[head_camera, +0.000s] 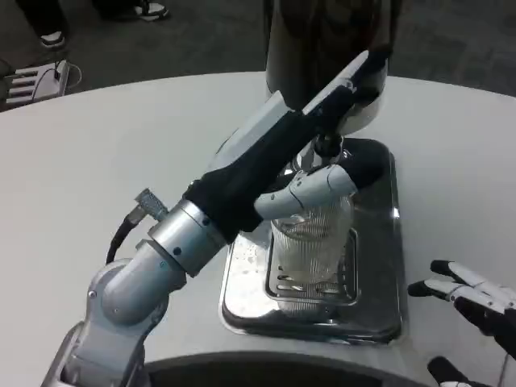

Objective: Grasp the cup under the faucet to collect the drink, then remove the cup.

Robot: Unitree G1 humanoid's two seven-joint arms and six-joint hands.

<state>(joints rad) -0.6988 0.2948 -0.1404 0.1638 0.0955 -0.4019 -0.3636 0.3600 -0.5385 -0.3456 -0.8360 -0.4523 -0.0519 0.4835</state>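
Observation:
A clear ribbed cup [310,246] stands upright on the grate of the metal drip tray [379,318], under the black faucet [326,145] of a dark, shiny drink dispenser [318,40]. My left arm reaches in from the lower left. My left hand [310,153] is well above the cup: its thumb is in the air over the cup, and its long fingers run past the far side, up against the dispenser. The cup's rim is hidden behind the thumb. My right hand [472,294] waits at the lower right with its fingers spread and nothing in them.
The tray sits near the table's front edge [266,355]. White tabletop [97,161] stretches to the left and behind. On the dark floor beyond the table are people's shoes [149,10] and a white rack [32,81].

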